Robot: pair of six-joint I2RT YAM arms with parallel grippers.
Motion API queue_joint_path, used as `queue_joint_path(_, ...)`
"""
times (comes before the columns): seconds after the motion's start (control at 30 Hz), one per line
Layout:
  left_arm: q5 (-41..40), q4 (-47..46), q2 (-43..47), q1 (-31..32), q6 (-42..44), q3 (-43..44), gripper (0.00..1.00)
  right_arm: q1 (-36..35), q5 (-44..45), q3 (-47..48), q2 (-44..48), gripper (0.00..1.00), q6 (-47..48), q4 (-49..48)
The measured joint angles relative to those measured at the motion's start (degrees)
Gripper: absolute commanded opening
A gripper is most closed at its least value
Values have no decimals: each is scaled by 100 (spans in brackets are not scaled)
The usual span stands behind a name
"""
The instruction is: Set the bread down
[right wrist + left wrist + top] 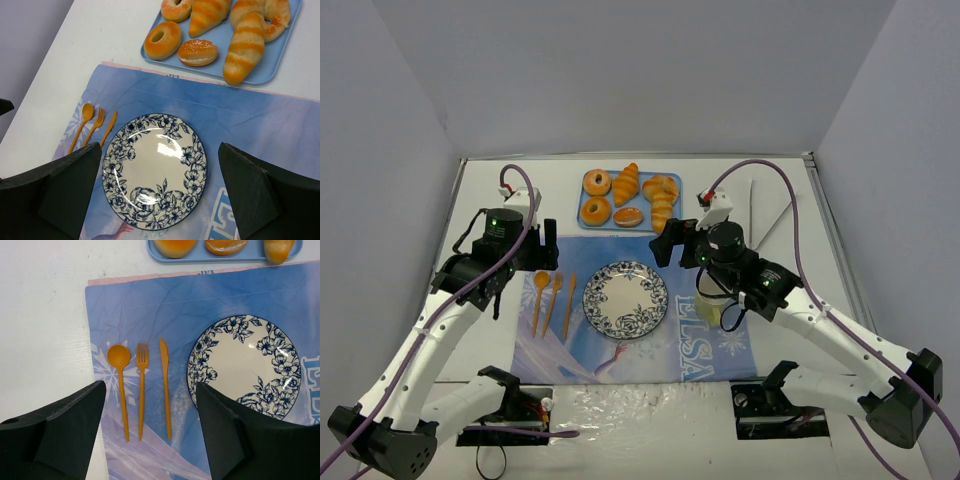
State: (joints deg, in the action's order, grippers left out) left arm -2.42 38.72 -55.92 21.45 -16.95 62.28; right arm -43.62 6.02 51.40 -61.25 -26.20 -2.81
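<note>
Right wrist view: placing not yet begun.
I am hovering with right gripper [160,150] and left gripper [150,385] both gaping, empty; bread [197,52] is sitting on the tray [212,71] beyond the plate [155,170], which is lying bare.

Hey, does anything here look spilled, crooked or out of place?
Nothing stands out. The bread sits on its blue tray, the plate lies flat on the placemat, and the spoon, fork and knife lie side by side.
</note>
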Motion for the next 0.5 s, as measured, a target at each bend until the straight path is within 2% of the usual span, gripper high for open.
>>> queue_joint_path(0.37, 0, 0, 0, 0, 0, 0, 69, 102, 452, 283, -29, 100, 42, 308)
queue_joint_path(0.5, 0, 0, 0, 0, 0, 0, 69, 1175, 94, 1033, -527, 100, 116, 419)
